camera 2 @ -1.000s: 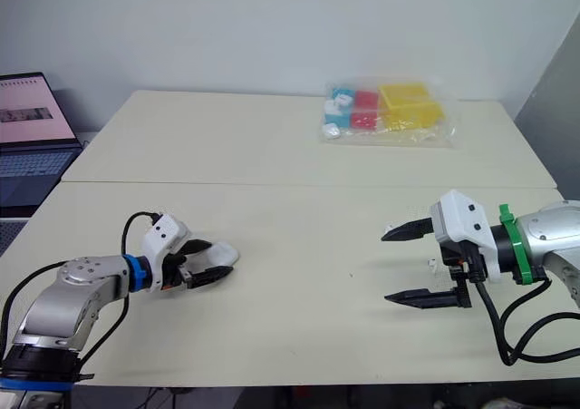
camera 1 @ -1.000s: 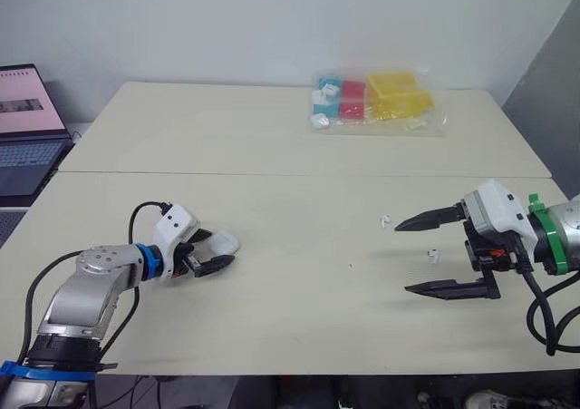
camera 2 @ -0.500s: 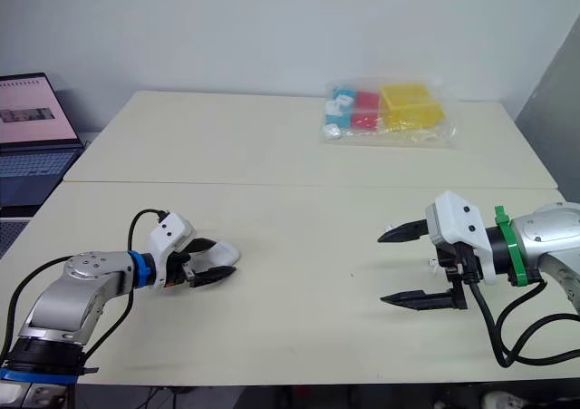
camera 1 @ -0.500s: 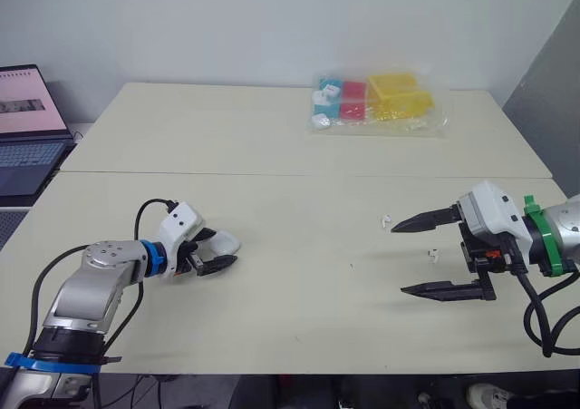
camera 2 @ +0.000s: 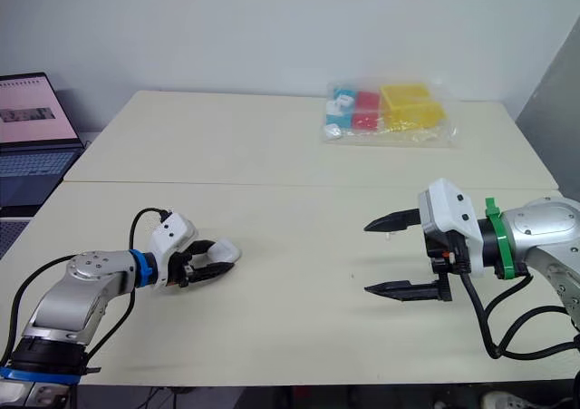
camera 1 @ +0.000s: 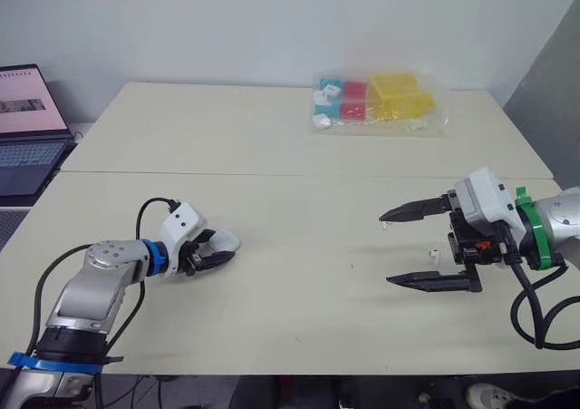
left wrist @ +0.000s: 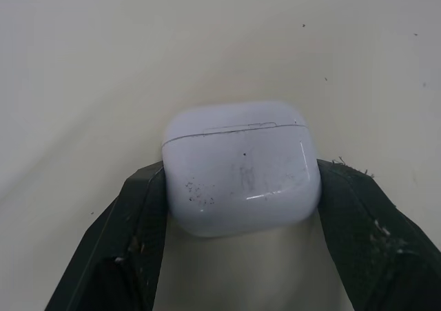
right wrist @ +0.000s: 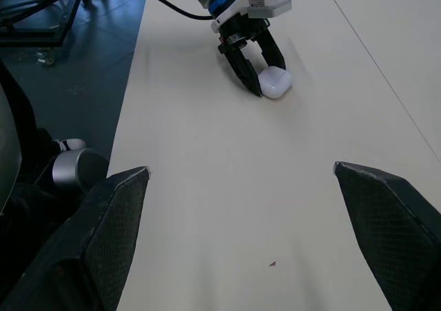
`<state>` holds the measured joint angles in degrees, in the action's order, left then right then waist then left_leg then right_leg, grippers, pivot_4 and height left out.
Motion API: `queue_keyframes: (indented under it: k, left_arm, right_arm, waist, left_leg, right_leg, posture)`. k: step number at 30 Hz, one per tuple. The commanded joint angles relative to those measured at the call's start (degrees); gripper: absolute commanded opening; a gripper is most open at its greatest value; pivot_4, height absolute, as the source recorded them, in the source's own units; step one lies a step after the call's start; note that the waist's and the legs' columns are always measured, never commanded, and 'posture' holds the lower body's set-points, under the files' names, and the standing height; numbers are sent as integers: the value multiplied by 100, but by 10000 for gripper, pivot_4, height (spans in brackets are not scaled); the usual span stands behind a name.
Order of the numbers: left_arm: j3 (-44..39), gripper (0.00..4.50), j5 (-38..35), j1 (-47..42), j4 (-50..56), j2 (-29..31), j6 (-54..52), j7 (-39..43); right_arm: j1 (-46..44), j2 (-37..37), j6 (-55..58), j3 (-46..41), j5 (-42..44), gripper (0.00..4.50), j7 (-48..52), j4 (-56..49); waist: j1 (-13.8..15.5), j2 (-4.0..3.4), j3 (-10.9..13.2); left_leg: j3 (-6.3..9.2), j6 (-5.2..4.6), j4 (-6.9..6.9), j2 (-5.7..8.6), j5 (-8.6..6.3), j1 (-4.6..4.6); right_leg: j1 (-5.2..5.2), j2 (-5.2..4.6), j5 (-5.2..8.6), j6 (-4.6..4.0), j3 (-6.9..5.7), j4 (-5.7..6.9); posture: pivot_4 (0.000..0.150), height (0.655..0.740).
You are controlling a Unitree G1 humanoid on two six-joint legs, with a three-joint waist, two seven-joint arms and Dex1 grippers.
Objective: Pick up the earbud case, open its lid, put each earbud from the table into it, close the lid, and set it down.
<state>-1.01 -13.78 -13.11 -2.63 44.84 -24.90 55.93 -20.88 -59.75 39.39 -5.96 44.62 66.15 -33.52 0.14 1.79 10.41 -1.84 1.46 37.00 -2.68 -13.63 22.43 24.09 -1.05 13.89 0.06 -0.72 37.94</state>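
Left claw (camera 1: 214,253) clenched on the earbud case (left wrist: 241,169): one black finger (left wrist: 138,221) on each side wall, both touching. Case is white w/ rounded corners. Lid shut, seam line closed across the upper part. It sits low at the surface of the front bench (camera 1: 272,318); can't tell if it rests on it or is just clear of it. Left arm lies low along the bench, cable looping behind the wrist.

Right claw (camera 1: 386,249) is released, fingers spread wide w/ nothing btwn them. It's well apart from the case, off to the case's right and above the same bench, tips pointing back toward the case.

Two earbuds, both tiny and white, lie far right of the case. 1st earbud (camera 1: 385,225) lies just under the right claw's upper fingertip; touching or not, can't tell. 2nd earbud (camera 1: 434,254) is further right, btwn the two right fingers and near their base. Orientation of either is too small to read.

Clear bag of coloured blocks (camera 1: 376,101) (blue, red, yellow) sits on the rear bench, beyond the case and to its right. An open laptop (camera 1: 27,128) stands beyond the case to its left, off the bench edge.
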Motion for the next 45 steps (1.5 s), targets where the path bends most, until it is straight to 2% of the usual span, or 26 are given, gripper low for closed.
queue_keyframes:
  k: [1,6,10,13,16,19,22,25,31,45]
  left_arm:
    - [204,28153,-52,175,173,-26,573,474]
    - [675,28153,-216,-43,929,-353,1199,996]
    - [1039,28153,-59,-319,1145,-952,1695,789]
    - [1324,28153,258,-518,1064,-1273,2311,723]
    - [1431,28153,505,-760,861,-1461,2789,587]
    - [1450,28153,514,-824,788,-1493,2974,623]
    - [1477,28153,541,-923,686,-1559,3302,616]
    - [1478,28153,414,-937,662,-1652,3414,650]
    - [1565,28153,479,-920,595,-1723,3784,649]
    - [1710,28153,632,-1030,586,-1857,4085,539]
  right_arm:
    - [76,-51,18,-252,108,45000,-28,-36]
    - [331,-40,479,-557,359,45000,-418,22]
    - [513,-34,945,-383,73,45000,-1154,7]
    - [470,182,1529,-402,426,45000,-1694,-10]
    - [212,709,2198,-368,901,45000,-2493,-24]
    - [16,1010,2692,-355,1205,45000,-2967,8]
    - [-196,1579,3392,-409,2131,45000,-3587,324]
    - [-340,1933,3847,-318,2480,45000,-4047,612]
    - [-393,2311,3988,-411,3372,45000,-4624,947]
    - [-575,2420,3966,-40,3501,45000,-4922,1340]
  waist:
    - [-1,0,0]
    - [44,1,1]
    - [45,3,0]
    - [35,3,0]
    - [-18,3,0]
    - [-23,2,0]
    - [-31,3,0]
    - [-25,3,0]
    - [-27,2,0]
    - [-31,2,0]
  left_leg:
    - [0,0,0,0,0,1]
    - [0,0,1,4,0,20]
    - [2,0,7,3,0,23]
    - [1,-1,8,10,1,19]
    - [-1,-1,7,11,1,18]
    - [5,-1,6,2,1,16]
    - [6,-1,4,-4,1,14]
    - [6,-1,5,-3,1,17]
    - [7,-1,7,0,0,28]
    - [9,-1,6,-2,0,27]
  right_leg:
    - [1,-1,0,0,1,0]
    - [7,-1,1,2,-4,-7]
    - [7,2,-2,6,-4,-4]
    - [6,10,-3,6,-3,1]
    - [7,46,-3,5,3,2]
    - [7,68,-5,2,2,4]
    - [7,77,-5,1,2,3]
    - [7,77,-5,1,4,3]
    - [10,76,-5,2,6,-4]
    - [10,82,-5,2,6,-2]
  posture:
    - [1500,7359]
    - [1500,7359]
    - [1500,7359]
    - [1500,7359]
    - [1500,7359]
    - [1500,7359]
    - [1500,7359]
    - [1500,7359]
    - [1500,7359]
    - [1500,7359]
